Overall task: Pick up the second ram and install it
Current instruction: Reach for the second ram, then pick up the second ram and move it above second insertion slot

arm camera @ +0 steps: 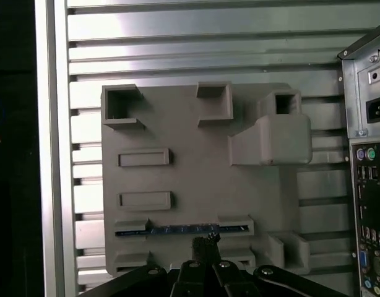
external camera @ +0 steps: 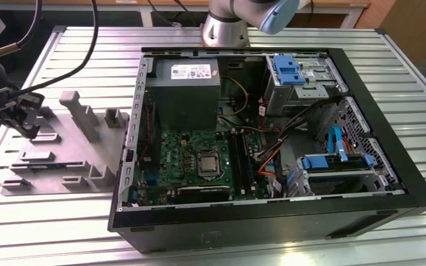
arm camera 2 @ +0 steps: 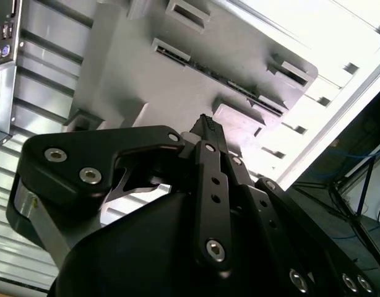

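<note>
**Q:** At the exterior view's left, what is the arm's black two-finger gripper [external camera: 26, 132] doing?

**A:** It hangs just above the grey moulded plastic holder plate [external camera: 87, 160], which lies flat on the ribbed aluminium table [external camera: 65, 221]. In the first wrist view its fingertips [arm camera: 201, 241] appear drawn together, with nothing between them.

**Q:** Where is the part to be fetched?

**A:** The second ram [arm camera: 177, 230], a long, thin blue-green memory stick, stands on edge in a narrow slot of the holder, directly under the gripper. The second wrist view shows the tips apart from it, so it is not yet lifted. Standing it on edge probably leaves the upper edge free for a grasp from above.

**Q:** And further right?

**A:** The black steel computer case [external camera: 412, 183] lies open side up just beside the holder. That orientation likely turns the long black memory slots [external camera: 239, 158] of the green motherboard [external camera: 179, 152] upward, so they can be reached from above.
</note>
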